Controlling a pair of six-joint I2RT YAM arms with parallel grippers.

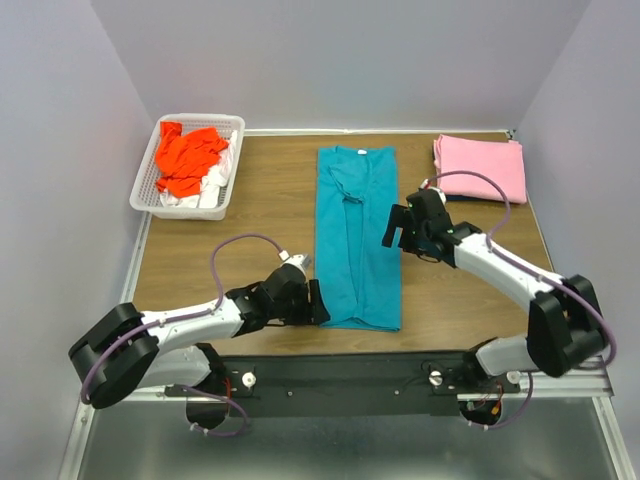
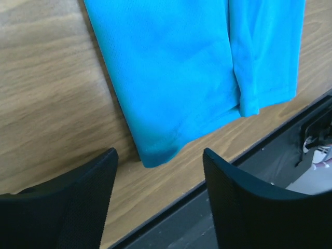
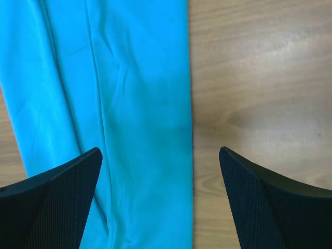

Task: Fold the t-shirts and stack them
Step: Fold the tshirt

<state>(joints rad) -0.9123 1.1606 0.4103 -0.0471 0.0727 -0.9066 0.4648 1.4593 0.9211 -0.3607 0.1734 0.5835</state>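
The left fingers (image 2: pixel 67 202) stand wide apart and hold nothing. The near corner of the teal t-shirt (image 2: pixel 176 67) lies on the surface (image 2: pixel 46 104) just ahead, between them. The right fingers (image 3: pixel 52 202) also gape empty, with the shirt's edge running between them. Only the overhead view shows the pink t-shirt (image 1: pixel 482 165) folded beyond the right fingers, and the orange-red t-shirt (image 1: pixel 188 155) atop the white t-shirt (image 1: pixel 205 192) in the basket (image 1: pixel 178 211).

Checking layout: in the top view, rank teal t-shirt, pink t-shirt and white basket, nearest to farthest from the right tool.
1. Teal t-shirt, beside the right tool, table centre.
2. Pink t-shirt, far-right corner.
3. White basket, far-left corner.
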